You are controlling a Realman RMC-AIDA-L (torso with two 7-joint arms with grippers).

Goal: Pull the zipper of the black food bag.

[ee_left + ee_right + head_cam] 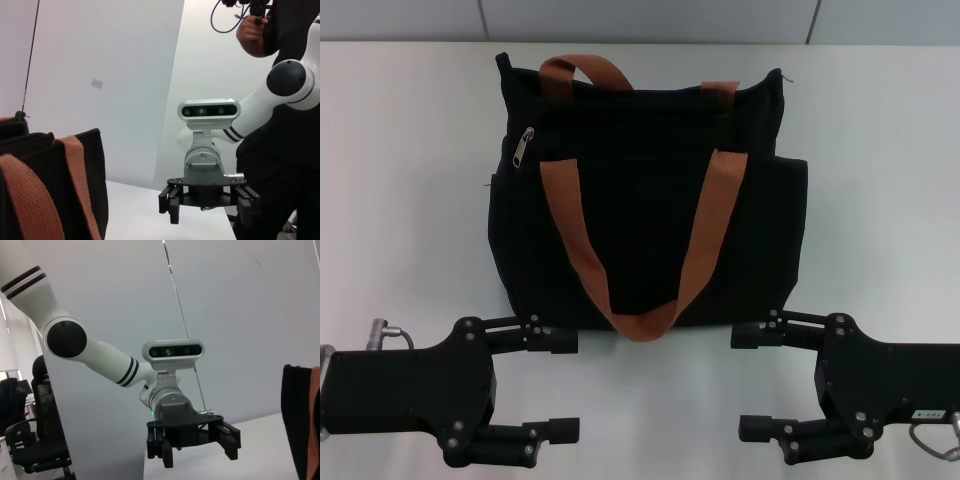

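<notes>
The black food bag is seen lying on the white table, its silver zipper set at the bag's upper left corner beside an orange-brown handle. The left gripper and the right gripper are held just below the bag, jaws spread wide, with nothing gripped

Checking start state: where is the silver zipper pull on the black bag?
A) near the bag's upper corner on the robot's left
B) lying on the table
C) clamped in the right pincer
A: in the head view the zipper hangs near the upper left corner of the black food bag, both pincers apart from it.
</notes>
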